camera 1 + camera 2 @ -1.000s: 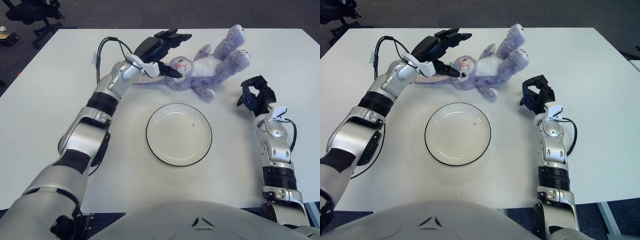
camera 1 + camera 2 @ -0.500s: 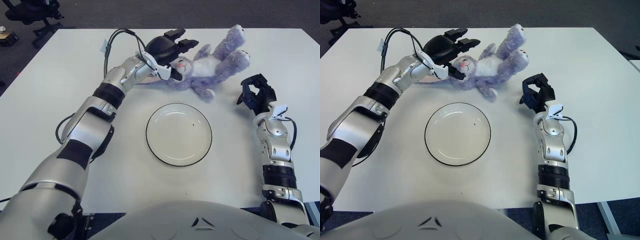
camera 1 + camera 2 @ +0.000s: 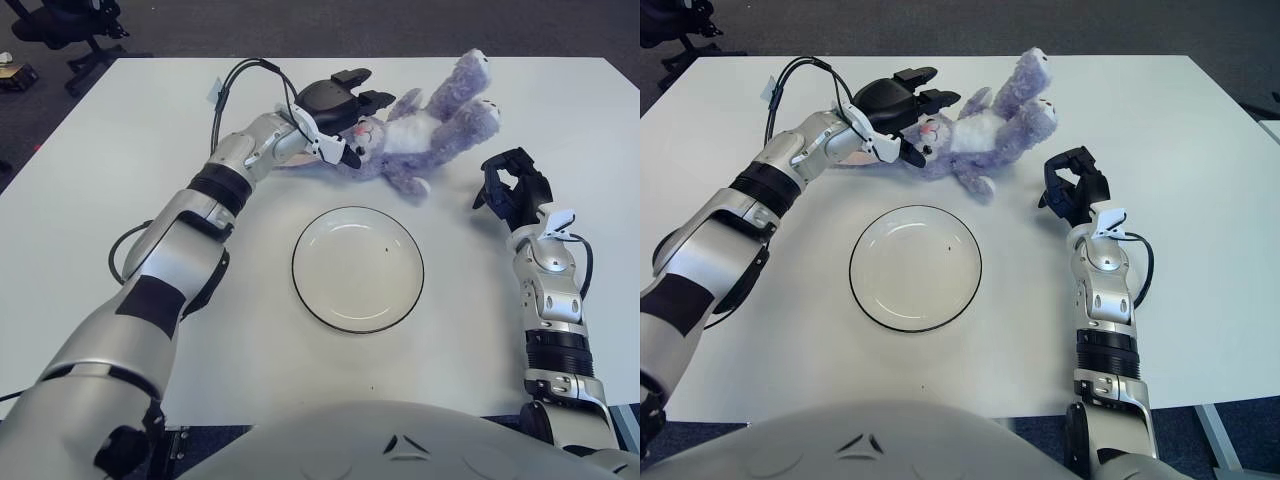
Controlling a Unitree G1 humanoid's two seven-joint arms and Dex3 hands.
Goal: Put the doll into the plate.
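— White china first, nearest us: the plate (image 3: pixel 358 269) sits bare on the table (image 3: pixel 120 200), nothing in it. So the task isn't done?

— Not yet. The doll (image 3: pixel 420 135), the purple plush rabbit, lies on its back beyond the plate's far rim, well apart from it, legs up toward the far edge.

— What about the right hand (image 3: pixel 512 190)?

— It shows to the right of the plate, near the doll's lower side but not touching it. Its fingers are curled in and hold nothing; it looks idle.

— And what has changed?

— The left hand (image 3: pixel 338 112). A second ago it was spread wide beside the doll's head, palm open; half a second ago it had slid over the head. Now its fingers (image 3: pixel 352 78) have come down over the head, still spread wide, thumb on the near side by the face, the others across the top.

— Is it a full grip?

— I judge it is still open, not yet closing. The fingers are spread wide and the doll hasn't moved or lifted, so I wouldn't call it held.

— Meaning?

— The reach is still under way and the grasp has not begun. Lift and carry to the plate remain.
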